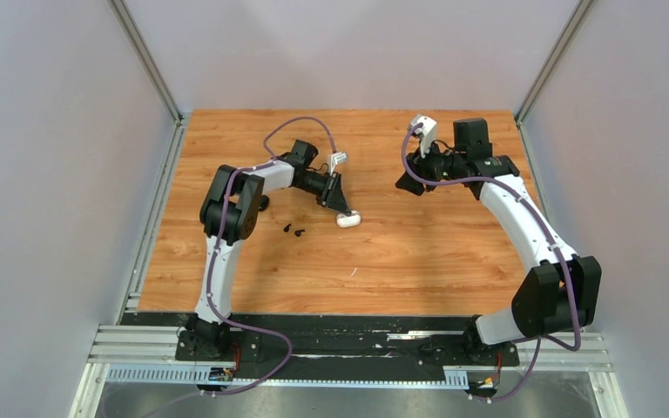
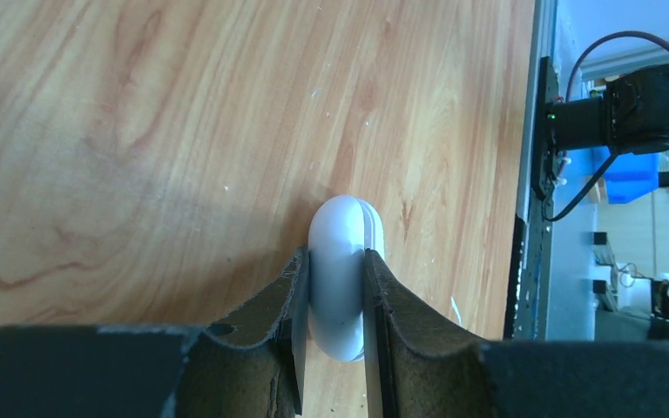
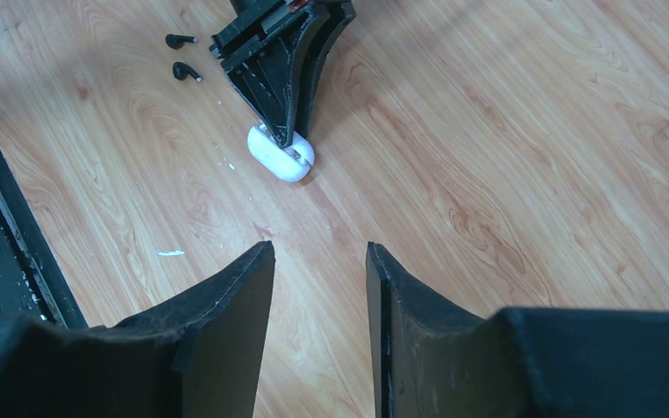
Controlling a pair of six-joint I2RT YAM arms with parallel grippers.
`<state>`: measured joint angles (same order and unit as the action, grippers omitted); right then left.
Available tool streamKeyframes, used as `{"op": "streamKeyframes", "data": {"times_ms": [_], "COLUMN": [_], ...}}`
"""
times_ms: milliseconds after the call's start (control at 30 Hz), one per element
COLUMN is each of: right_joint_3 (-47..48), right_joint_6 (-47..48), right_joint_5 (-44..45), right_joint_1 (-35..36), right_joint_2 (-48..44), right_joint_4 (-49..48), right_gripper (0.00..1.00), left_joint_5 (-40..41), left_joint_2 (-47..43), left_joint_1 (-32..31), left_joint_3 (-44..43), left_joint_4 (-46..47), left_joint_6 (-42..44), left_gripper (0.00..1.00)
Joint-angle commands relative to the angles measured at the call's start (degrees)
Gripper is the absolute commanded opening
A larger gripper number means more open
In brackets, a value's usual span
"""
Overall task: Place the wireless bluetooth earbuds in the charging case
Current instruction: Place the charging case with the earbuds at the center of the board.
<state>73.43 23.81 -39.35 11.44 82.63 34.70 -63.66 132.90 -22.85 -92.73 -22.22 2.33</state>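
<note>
At the centre of the wood-grain tabletop [image 1: 418,261], we saw the left gripper [image 1: 345,210] clamped on the white, rounded plastic charging case [image 1: 348,220], its fingers [image 2: 287,296] pressing both broad sides while the case stood on edge on the wood. Two glossy black earbuds [image 1: 287,229] lay loose at nine o'clock from the case, near but apart from it. The right gripper [image 1: 406,183], at two o'clock from the case, hung with jaws parted, holding nothing.
</note>
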Motion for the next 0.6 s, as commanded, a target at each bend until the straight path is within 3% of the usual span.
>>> {"op": "streamKeyframes", "data": {"times_ms": [0, 67, 267, 333, 567], "right_joint_3": [-0.2, -0.55, -1.57, -1.8, -2.32], "right_joint_6": [-0.69, -0.45, -0.26, -0.26, 2.21], "right_joint_5": [-1.39, -1.14, -0.48, -0.51, -2.37], "right_joint_1": [-0.36, -0.32, -0.35, -0.37, -0.36], "right_joint_2": [0.12, -0.06, -1.38, -1.42, 1.41], "right_joint_4": [-2.35, -2.45, -2.92, -3.16, -3.56], "right_gripper": [0.43, 0.43, 0.45, 0.46, 0.47], "left_joint_5": [3.93, 5.14, 8.28, 9.11, 10.88], "left_joint_2": [-6.04, -7.91, -13.45, -14.72, -18.56], "left_joint_1": [-0.52, -0.53, -0.48, -0.52, -0.45], "left_joint_3": [4.82, 7.39, 13.39, 13.4, 11.02], "left_joint_4": [7.4, 10.28, 17.85, 18.73, 18.41], "left_joint_6": [3.51, 3.66, 1.99, 1.49, 0.19], "left_gripper": [0.0, 0.0, 0.3, 0.39, 0.57]}}
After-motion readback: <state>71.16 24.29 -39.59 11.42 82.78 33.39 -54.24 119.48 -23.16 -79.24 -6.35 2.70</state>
